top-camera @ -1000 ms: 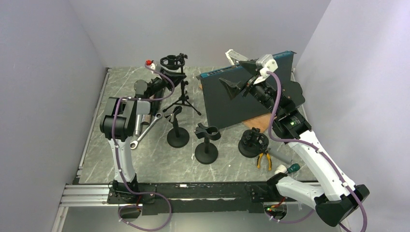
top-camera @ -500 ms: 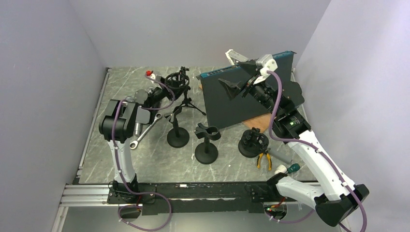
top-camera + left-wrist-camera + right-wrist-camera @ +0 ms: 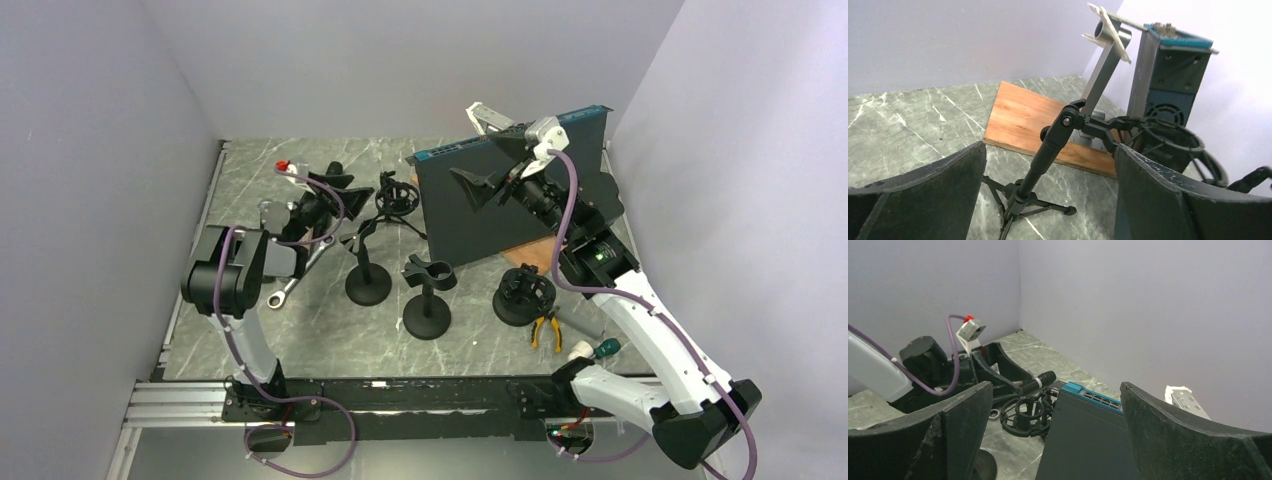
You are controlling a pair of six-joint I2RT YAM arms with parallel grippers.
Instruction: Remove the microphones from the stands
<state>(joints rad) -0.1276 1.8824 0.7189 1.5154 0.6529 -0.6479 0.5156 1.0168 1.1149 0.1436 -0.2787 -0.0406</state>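
Observation:
A black tripod stand (image 3: 1048,150) with an empty ring-shaped shock mount (image 3: 397,197) leans toward the right, just left of the dark box. The microphone (image 3: 1040,381), black with a silver band, lies outside the mount, beside a finger of my left gripper. My left gripper (image 3: 333,190) stands open to the left of the stand; in its wrist view the left gripper (image 3: 1050,147) has the stand's pole beyond its wide-apart fingers, touching nothing. My right gripper (image 3: 490,160) hangs open and empty high over the box, and the right gripper (image 3: 1056,385) looks down on the mount.
A dark box with a blue top (image 3: 500,205) stands on a wooden board (image 3: 1033,117) at the back right. Two round-based holders (image 3: 368,285) (image 3: 427,312) and a second shock mount (image 3: 523,297) stand mid-table. A wrench (image 3: 300,270), pliers (image 3: 545,328) and a screwdriver (image 3: 600,348) lie nearby.
My left gripper has gone from shut to fully open and drawn back to the left. The stand's shock mount has swung from the back toward the dark box. The right arm is still.

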